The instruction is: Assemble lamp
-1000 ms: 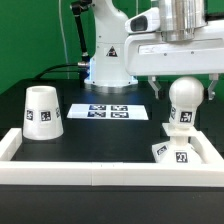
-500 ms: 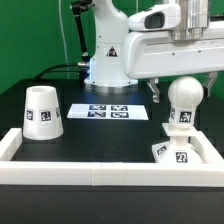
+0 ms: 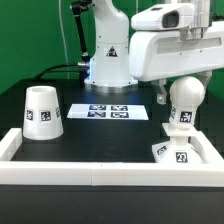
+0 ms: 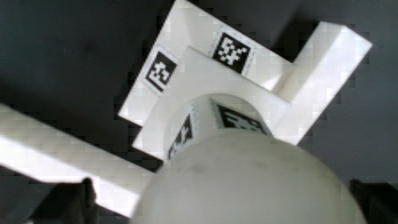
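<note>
The lamp is in three parts on the dark tabletop [image 3: 100, 140]. The square base [image 3: 178, 153] sits by the front corner of the tabletop on the exterior view's right, tucked into the corner of the white rail frame [image 3: 100, 178] that stands on the tabletop. The ball-shaped bulb [image 3: 186, 100] stands upright on the base, its tagged neck pointing down into it; whether it is seated fully cannot be told. The conical shade [image 3: 42, 112] stands mouth down, well apart from the other two parts, near the tabletop's edge on the exterior view's left, just inside the rail.

The marker board [image 3: 105, 111] lies flat in the middle of the tabletop toward the far edge, in front of the arm's pedestal [image 3: 108, 65].

The claw [image 3: 186, 95] hangs over the bulb with its fingers [image 3: 158, 97] spread wider than the ball, one on each side and touching nothing. In the wrist view the round top of the bulb fills the foreground, with the tagged base and the frame corner beyond it, and the dark fingertips show at either side, clear of the bulb
</note>
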{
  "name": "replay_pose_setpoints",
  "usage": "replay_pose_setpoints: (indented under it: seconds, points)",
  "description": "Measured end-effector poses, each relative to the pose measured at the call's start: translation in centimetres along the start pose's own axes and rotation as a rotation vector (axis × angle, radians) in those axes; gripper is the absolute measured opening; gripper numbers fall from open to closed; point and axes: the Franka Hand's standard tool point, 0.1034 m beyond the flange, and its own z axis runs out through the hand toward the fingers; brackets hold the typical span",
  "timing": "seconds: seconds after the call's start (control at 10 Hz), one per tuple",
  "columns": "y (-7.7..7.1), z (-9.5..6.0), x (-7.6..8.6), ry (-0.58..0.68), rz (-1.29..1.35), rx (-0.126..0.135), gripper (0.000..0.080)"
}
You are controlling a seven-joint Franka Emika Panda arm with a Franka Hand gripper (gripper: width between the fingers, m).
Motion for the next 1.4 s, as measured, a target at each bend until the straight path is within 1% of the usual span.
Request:
replay_pose_setpoints:
  seconds: [0.1,0.2,0.3,0.6,0.7,0.8,0.9,1.2,1.3,1.4]
  points:
    - [-0.06,-0.05,0.12,-0.002,-0.063,-0.009,0.0699]
    - [-0.12,-0.04,0.17,-0.009,-0.198,-0.018,0.0699]
    - [-0.24,-0.01,0.21,-0.012,-0.334,-0.018,0.0699]
    - [-0.59,0.17,0.28,-0.022,-0.573,-0.018,0.0699]
    - [-0.78,0.19,0.45,-0.025,-0.607,-0.022,0.0699]
    - [-0.81,0.15,0.71,-0.037,-0.7,-0.033,0.0699]
    - [-0.82,0.17,0.84,-0.043,-0.789,-0.038,0.0699]
    - [-0.76,0.2,0.78,-0.046,-0.764,-0.041,0.0699]
    - [-0.72,0.2,0.76,-0.046,-0.763,-0.041,0.0572]
    - [-0.7,0.2,0.75,-0.046,-0.762,-0.041,0.0576]
